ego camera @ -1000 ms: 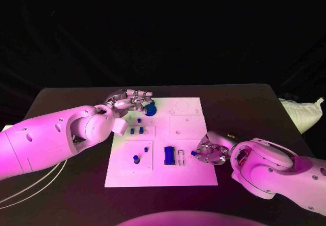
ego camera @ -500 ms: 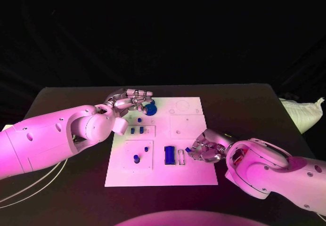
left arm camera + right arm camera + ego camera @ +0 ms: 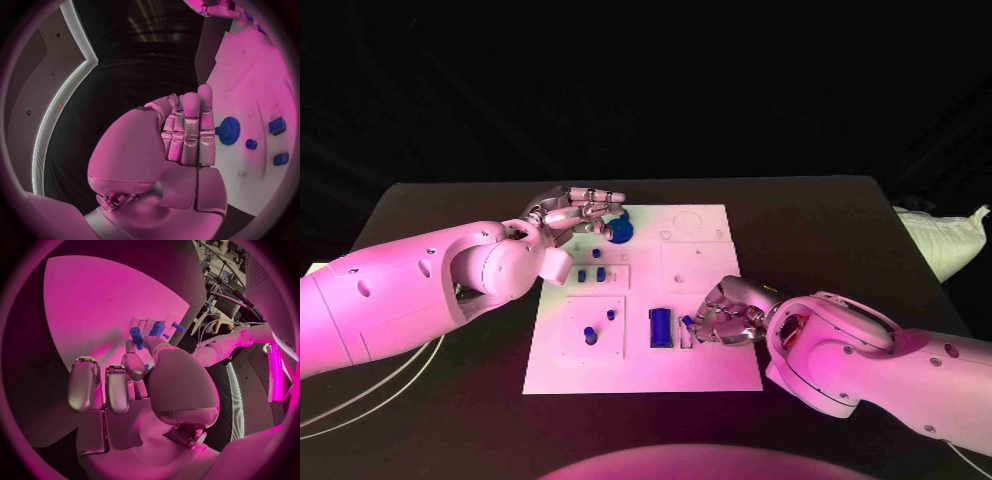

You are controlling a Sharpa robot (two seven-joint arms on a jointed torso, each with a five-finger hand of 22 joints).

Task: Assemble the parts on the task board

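The white task board (image 3: 711, 365) lies in the middle of the black table. My left hand (image 3: 578, 212) is over the board's far left corner, fingers curled together on the rim of a blue gear (image 3: 619, 231). The left wrist view shows the gear (image 3: 228, 131) right against the fingers (image 3: 190, 130). My right hand (image 3: 721, 316) is low over the board's near right part and pinches a small blue peg (image 3: 135, 336) between thumb and finger. The peg is next to a narrow slot (image 3: 685, 335) and a blue rectangular block (image 3: 659, 328).
Small blue parts (image 3: 591, 275) stand in the board's left column, and further ones (image 3: 590, 338) sit nearer me. A white bag (image 3: 935, 240) lies at the table's right edge. Pale cables (image 3: 358, 405) run off the near left corner.
My right hand has moved left across the board with the peg, up to the slot beside the blue block. The left hand and gear have hardly moved.
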